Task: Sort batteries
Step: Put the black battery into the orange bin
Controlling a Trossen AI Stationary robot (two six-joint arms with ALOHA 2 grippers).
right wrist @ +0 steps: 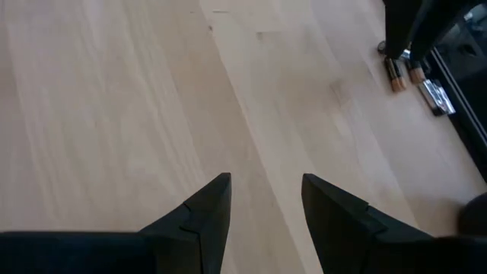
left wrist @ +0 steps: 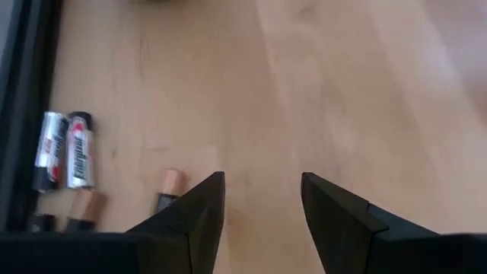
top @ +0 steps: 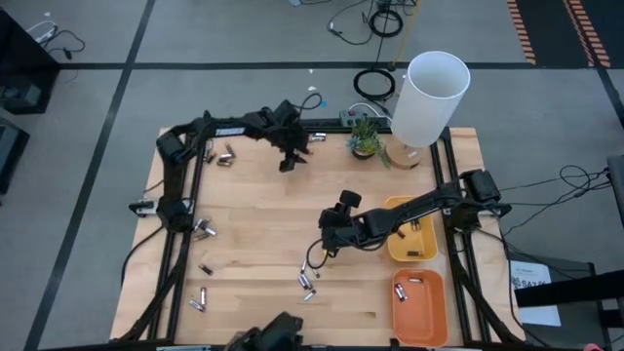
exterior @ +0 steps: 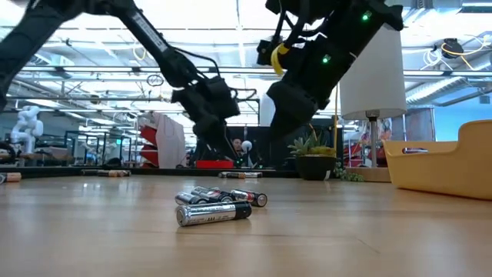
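Note:
Batteries lie scattered on the wooden table: a cluster (top: 308, 283) near the front middle, also close in the low view as a cluster (exterior: 219, 206), a pair (top: 202, 229) at the left, and others (top: 226, 154) at the far left. My left gripper (top: 290, 162) hovers open over the far middle of the table. In its wrist view the gripper (left wrist: 262, 186) has bare wood between its fingers, with two silver batteries (left wrist: 65, 149) and a copper-tipped one (left wrist: 170, 188) off to one side. My right gripper (top: 322, 249) is open above the table's middle, over bare wood (right wrist: 266, 186).
A yellow tray (top: 426, 252) and an orange tray (top: 432, 317), each with batteries inside, stand at the right. A white lamp (top: 429, 97) and a small plant (top: 366, 136) stand at the far right. Black frame rails (top: 185, 234) run along both sides.

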